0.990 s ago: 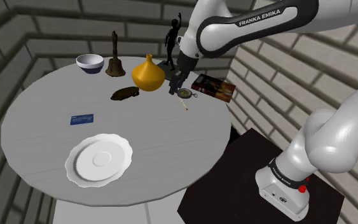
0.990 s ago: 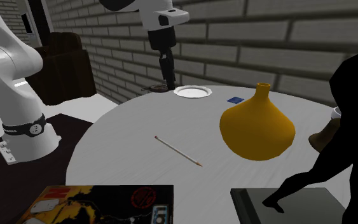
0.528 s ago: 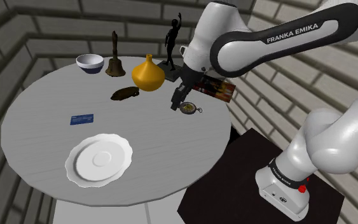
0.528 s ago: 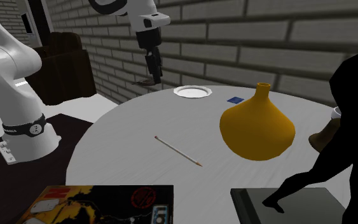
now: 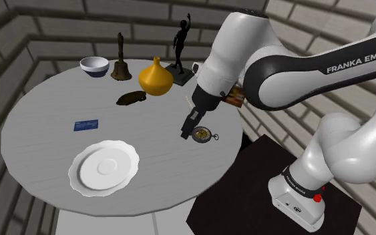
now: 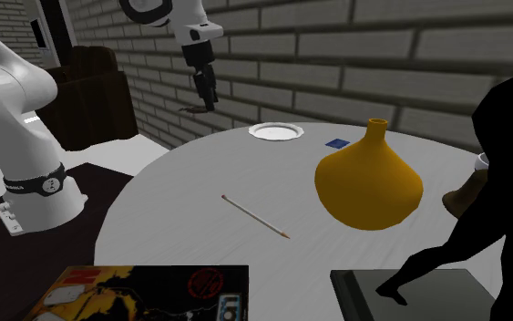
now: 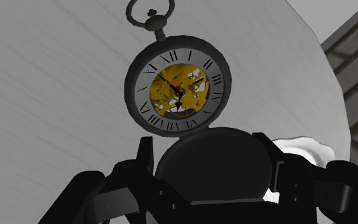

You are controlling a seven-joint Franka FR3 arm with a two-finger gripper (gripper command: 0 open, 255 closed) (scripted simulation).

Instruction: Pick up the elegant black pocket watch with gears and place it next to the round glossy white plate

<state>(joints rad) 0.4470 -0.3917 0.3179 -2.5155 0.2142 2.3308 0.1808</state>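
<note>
Noted scalloped white plate (image 5: 104, 168) at near left of round table (image 5: 39, 133), with bare tabletop beside it. Passed blue card (image 5: 86, 125) just behind, then ochre vase (image 5: 155, 78) further right and farther back. Found gripper (image 5: 190, 128) right of centre, clamped on opened lid of pocket watch (image 5: 203, 135). Saw case hanging dial-out beyond the lid, seemingly clear of tabletop, well apart from plate. Judged it light, rigid, slick metal, with hinge and glass likely fragile and case apt to swing on hinge. Reckoned hold across lid edges adequate, firmer around the case. Advised slow carry and low, gentle set-down.
</note>
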